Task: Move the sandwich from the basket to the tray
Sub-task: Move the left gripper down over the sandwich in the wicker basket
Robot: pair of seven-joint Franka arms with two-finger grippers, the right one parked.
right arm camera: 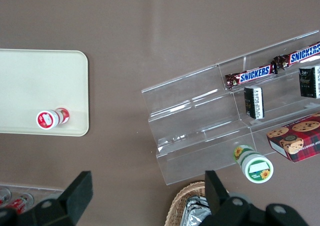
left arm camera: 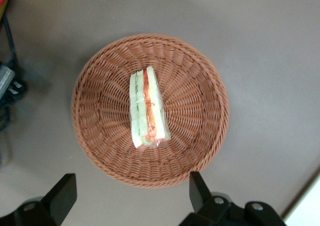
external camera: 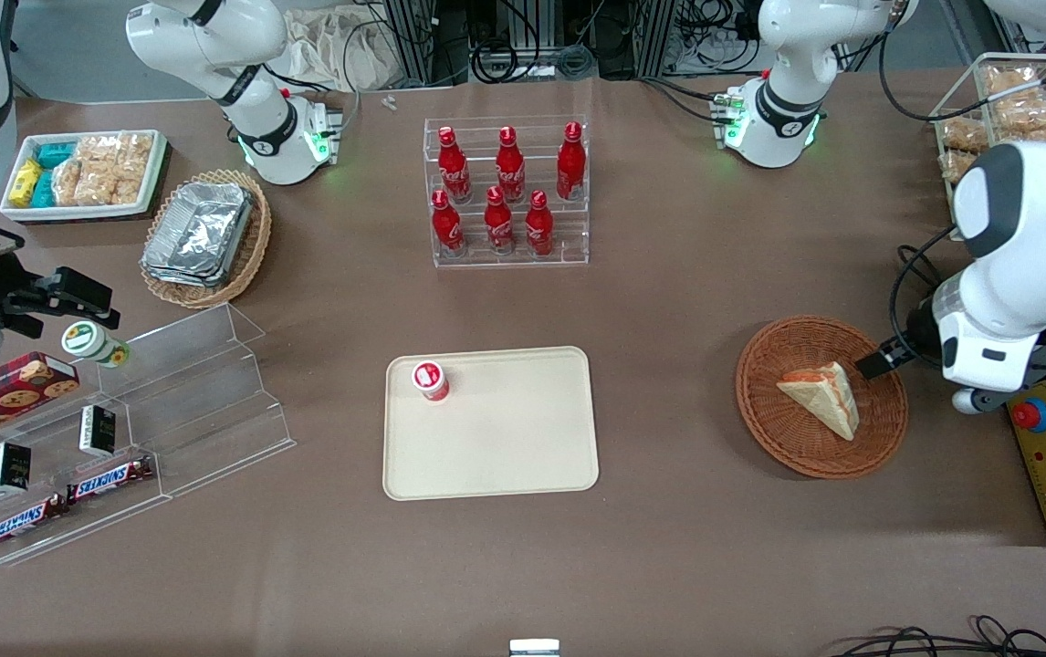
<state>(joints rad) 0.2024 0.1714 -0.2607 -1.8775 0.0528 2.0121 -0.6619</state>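
The sandwich (external camera: pixel 822 396) lies in the basket (external camera: pixel 783 436), near its middle, and in my left wrist view it (left arm camera: pixel 147 107) rests on edge with the red-orange and green filling layers facing up toward the camera, its clear wrap visible at the narrow end. The basket (left arm camera: pixel 100 116) is a round, reddish-brown wicker piece standing on the brown table (external camera: pixel 669 301) toward the working arm's end, well apart from the tray (external camera: pixel 505 456). I read the left arm's gripper (left arm camera: pixel 130 201) as hovering above the basket rim, not touching the sandwich; its two dark fingers (left arm camera: pixel 62 196) are spread wide, farther apart than the sandwich is thick, and hold nothing. In the front view only one dark fingertip of the gripper (external camera: pixel 877 363) shows, over the basket's edge on the side toward the working arm. The tray is a flat cream rectangle with rounded corners, set near the middle of the table. A small red-lidded cup (external camera: pixel 430 380) stands in one tray corner, the one farther from the front camera and toward the parked arm's end. A clear rack of red bottles (external camera: pixel 507 193) stands farther from the front camera than the tray.
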